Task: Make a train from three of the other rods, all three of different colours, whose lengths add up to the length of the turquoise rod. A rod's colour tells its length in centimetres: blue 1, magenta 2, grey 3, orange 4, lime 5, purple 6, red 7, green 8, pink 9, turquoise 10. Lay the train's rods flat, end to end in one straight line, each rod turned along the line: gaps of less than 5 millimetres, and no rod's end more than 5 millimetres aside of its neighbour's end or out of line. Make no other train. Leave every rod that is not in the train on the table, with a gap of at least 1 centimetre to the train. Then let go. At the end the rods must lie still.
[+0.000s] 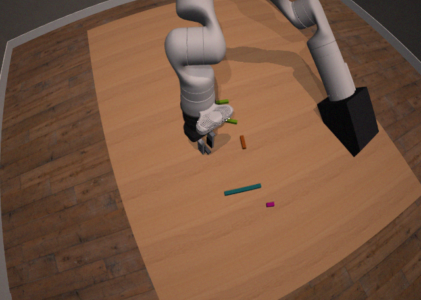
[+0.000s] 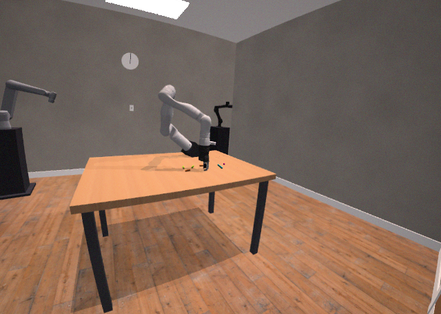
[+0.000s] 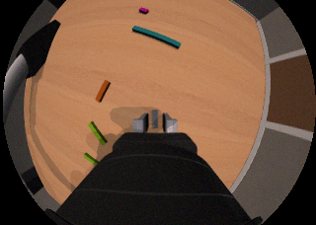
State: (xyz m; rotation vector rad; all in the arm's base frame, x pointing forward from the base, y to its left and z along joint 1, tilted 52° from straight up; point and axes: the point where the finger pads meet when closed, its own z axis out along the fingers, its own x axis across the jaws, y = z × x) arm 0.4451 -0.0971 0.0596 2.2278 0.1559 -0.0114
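My gripper (image 1: 206, 147) (image 2: 205, 167) (image 3: 155, 119) is low over the table, left of the middle. Its fingers stand apart on either side of a short grey rod (image 3: 154, 114), with a small gap on each side. The orange rod (image 1: 243, 141) (image 3: 103, 90) lies just right of the gripper. Two lime rods lie behind it, partly hidden by the wrist. The turquoise rod (image 1: 242, 189) (image 3: 157, 37) lies nearer the front, with the magenta rod (image 1: 270, 204) (image 3: 144, 11) beside its right end.
The arm's black base (image 1: 350, 120) stands at the table's right edge. The wooden table (image 1: 143, 86) (image 2: 142, 186) has open surface to the left and front. A second robot (image 2: 10, 125) stands away at the room's left.
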